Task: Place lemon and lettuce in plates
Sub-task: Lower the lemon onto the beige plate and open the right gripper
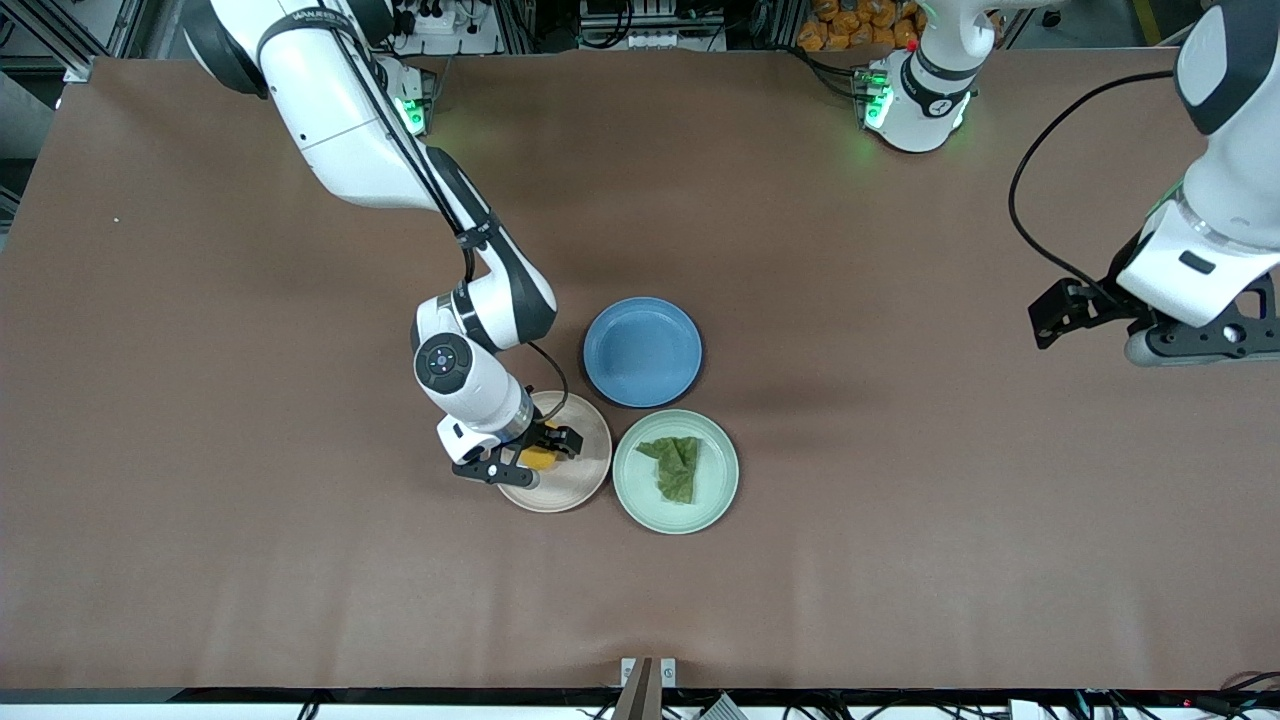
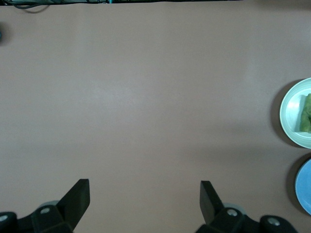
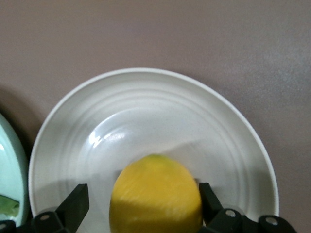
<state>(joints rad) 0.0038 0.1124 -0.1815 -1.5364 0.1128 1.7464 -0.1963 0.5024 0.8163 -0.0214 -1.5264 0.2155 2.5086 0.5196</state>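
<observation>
The yellow lemon (image 1: 538, 459) sits between the fingers of my right gripper (image 1: 540, 462), over the pale beige-pink plate (image 1: 585, 470). In the right wrist view the lemon (image 3: 155, 194) is blurred, the plate (image 3: 146, 111) lies under it, and the gripper (image 3: 141, 191) is open, with a gap on one side of the fruit. The dark-green lettuce (image 1: 678, 465) lies in the mint green plate (image 1: 715, 490), beside the beige one. My left gripper (image 1: 1200, 345) waits open and empty over bare table at the left arm's end (image 2: 145, 191).
An empty blue plate (image 1: 642, 351) stands just farther from the front camera than the two other plates. The left wrist view shows the green plate's rim (image 2: 291, 116), the lettuce (image 2: 306, 114) and the blue plate (image 2: 306, 194) at its edge.
</observation>
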